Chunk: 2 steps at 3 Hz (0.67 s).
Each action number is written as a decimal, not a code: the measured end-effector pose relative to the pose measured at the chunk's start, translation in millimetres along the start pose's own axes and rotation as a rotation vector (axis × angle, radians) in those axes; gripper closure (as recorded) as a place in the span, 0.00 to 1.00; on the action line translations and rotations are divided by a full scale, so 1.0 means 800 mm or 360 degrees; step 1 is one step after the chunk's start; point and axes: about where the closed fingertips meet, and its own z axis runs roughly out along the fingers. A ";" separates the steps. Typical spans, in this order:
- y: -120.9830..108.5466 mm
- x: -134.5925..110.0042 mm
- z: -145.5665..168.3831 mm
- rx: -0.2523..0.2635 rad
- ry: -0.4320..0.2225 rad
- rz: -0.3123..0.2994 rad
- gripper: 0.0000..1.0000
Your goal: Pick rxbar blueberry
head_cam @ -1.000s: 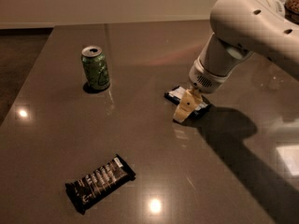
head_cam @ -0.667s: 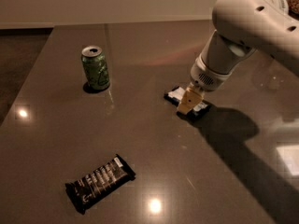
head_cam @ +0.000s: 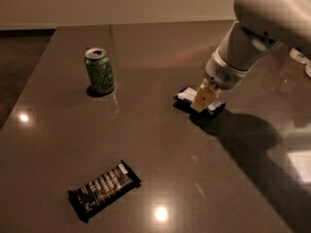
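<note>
The rxbar blueberry, a small flat dark bar with a pale panel, is held just above the grey table right of centre. My gripper hangs from the white arm that comes in from the upper right. It is down at the bar, its tan tip covering the bar's middle. The bar's right end shows past the tip. The bar is held just off the table.
A green soda can stands upright at the left rear. A longer black wrapped bar with white lettering lies at the front left. The arm's shadow falls across the table's right side. The table's far edge meets a pale wall.
The gripper has risen a little. The bar has risen with it; the can and black bar have not moved.
</note>
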 end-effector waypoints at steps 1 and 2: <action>-0.003 -0.005 -0.044 -0.0008 -0.0121 0.0014 1.00; -0.002 -0.017 -0.088 0.0003 -0.0236 -0.0020 1.00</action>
